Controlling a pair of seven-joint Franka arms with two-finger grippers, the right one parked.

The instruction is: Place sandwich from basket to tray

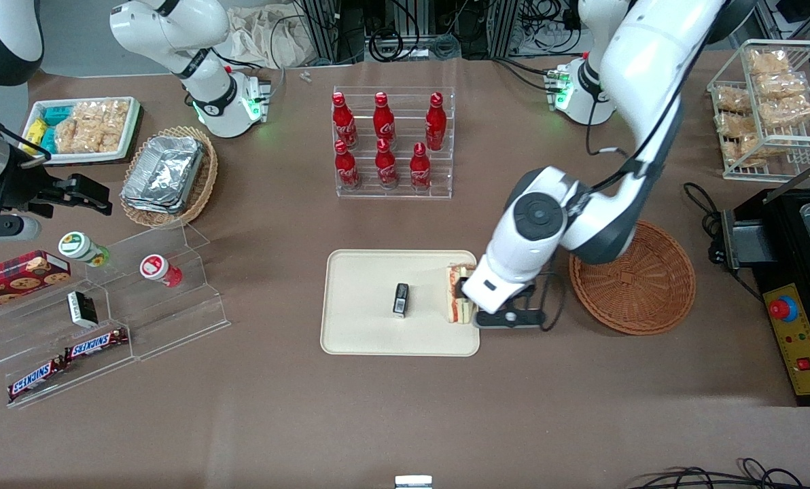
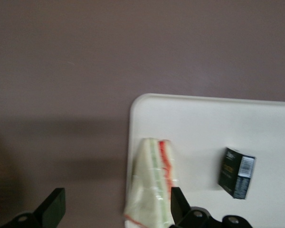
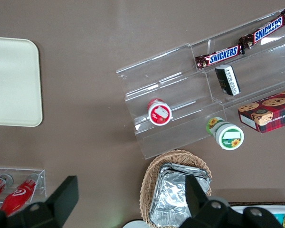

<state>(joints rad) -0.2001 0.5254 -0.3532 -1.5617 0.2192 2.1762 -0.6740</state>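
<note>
The sandwich lies on the cream tray, right at the tray's edge nearest the working arm's end of the table. It shows pale bread with a red and green filling stripe. My left gripper hangs just over it, and the sandwich sits between the spread fingers. In the left wrist view the gripper is open: one finger is close beside the sandwich's filling edge, and the other is wide off over the brown tablecloth. The reddish-brown woven basket stands beside the tray, partly under my arm.
A small black box lies in the middle of the tray. A clear rack of red cola bottles stands farther from the front camera than the tray. A black appliance sits at the working arm's end. Acrylic snack shelves stand toward the parked arm's end.
</note>
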